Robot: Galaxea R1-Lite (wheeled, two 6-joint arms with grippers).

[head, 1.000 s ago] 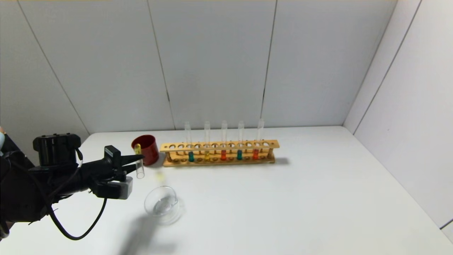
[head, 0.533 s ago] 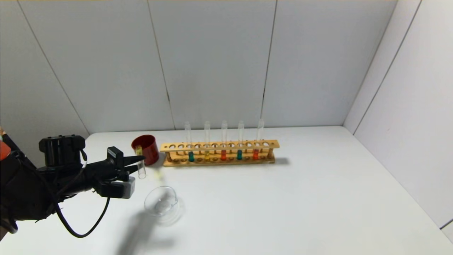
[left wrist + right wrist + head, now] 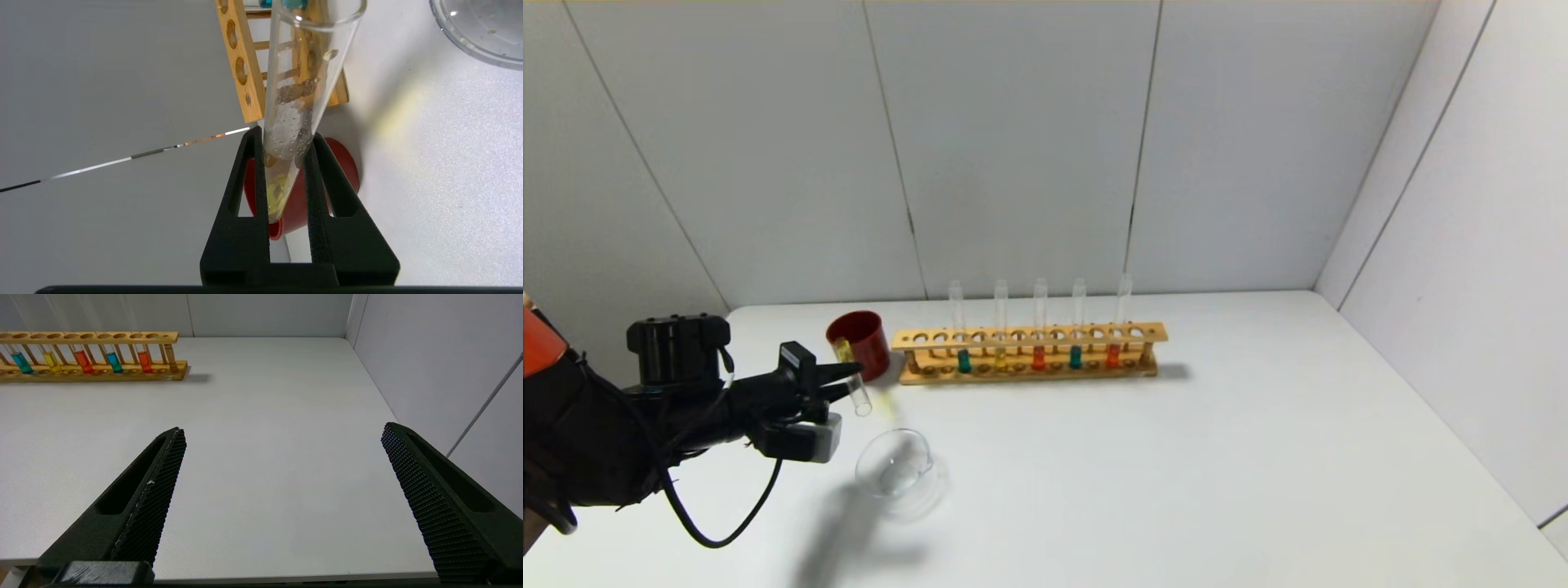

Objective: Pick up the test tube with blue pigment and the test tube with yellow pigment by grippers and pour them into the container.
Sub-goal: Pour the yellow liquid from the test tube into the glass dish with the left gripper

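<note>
Tube with yellow pigment clamped in left gripper beside glass dish

Head view: the left gripper [image 3: 845,380] hangs over the left part of the white table [image 3: 1258,457], its two black fingers closed on the test tube with yellow pigment [image 3: 851,378]. The tube is tilted, its open mouth toward the container [image 3: 895,465], its yellow end in front of the dark red cup [image 3: 860,343]. The container, a clear glass dish, stands on the table just beside and nearer than the tube's mouth. The wooden rack [image 3: 1029,353] stands to the right of the cup and holds five upright tubes; the test tube with blue pigment [image 3: 963,336] is the leftmost.

Left wrist view: the gripper's fingers [image 3: 318,196] press both sides of the tube [image 3: 302,94] near its rounded end, where a little yellow liquid sits; droplets cling inside the glass. The red cup [image 3: 343,167] lies behind, the rack [image 3: 245,65] beyond, and the dish's rim [image 3: 470,41] shows at a corner.

Right wrist view: the right gripper [image 3: 282,437] is spread wide, holding nothing, above bare table [image 3: 265,457], well apart from the rack [image 3: 94,355].
</note>
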